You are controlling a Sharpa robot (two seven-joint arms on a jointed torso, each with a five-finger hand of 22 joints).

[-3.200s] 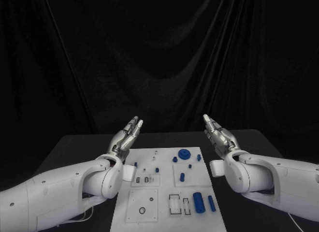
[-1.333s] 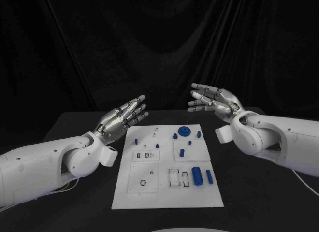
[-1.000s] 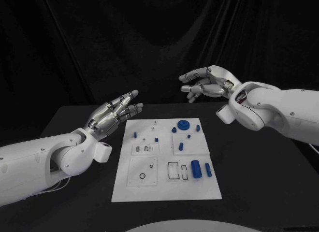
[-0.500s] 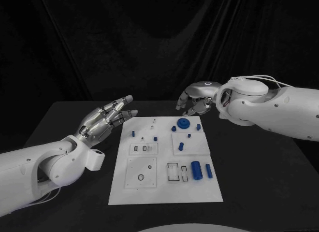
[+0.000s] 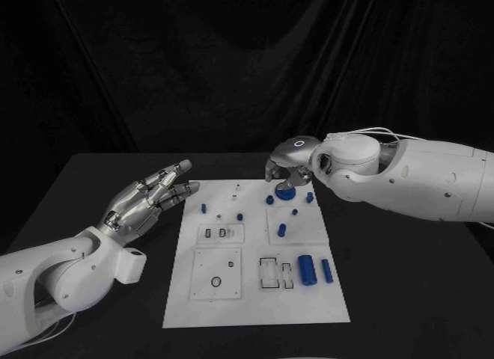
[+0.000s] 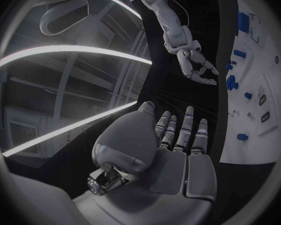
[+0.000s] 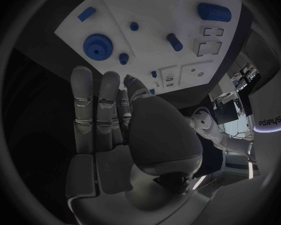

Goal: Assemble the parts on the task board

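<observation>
Task board (image 5: 258, 299): white plate, centre of black table (image 5: 420, 284), long axis running away from robot.

Parts on board, head view: blue gear (image 5: 286, 193) at far end; small blue peg (image 5: 310, 198) just right of it, another small blue piece (image 5: 269, 200) just left. Blue peg (image 5: 202, 207) nr far-left edge. Short blue peg (image 5: 281, 231) mid-board. Big blue cylinder (image 5: 307, 271) nr near-right corner, lying flat; thin blue rod (image 5: 327, 271) just beside it on outer side. Black ring (image 5: 215, 281) in near-left panel. Rect. cut-outs (image 5: 269, 274) left of big cylinder.

Right hand (image 5: 289, 161): over far end of board, above gear, palm down, fingers pointing down twd gear. Wrist view: right hand (image 7: 115, 120) w/ fingers straight and side by side, nothing in them, gear (image 7: 98, 46) beyond fingertips, apart. Contact w/ gear in head view: can't tell, hand blocks it.

Left hand (image 5: 150, 198): off board's left edge, raised above table, palm facing inward, fingers extended and slightly spread, holding nothing. Wrist view: left hand (image 6: 178, 145) flat, fingers apart, board edge (image 6: 240, 105) alongside, not touching.
</observation>
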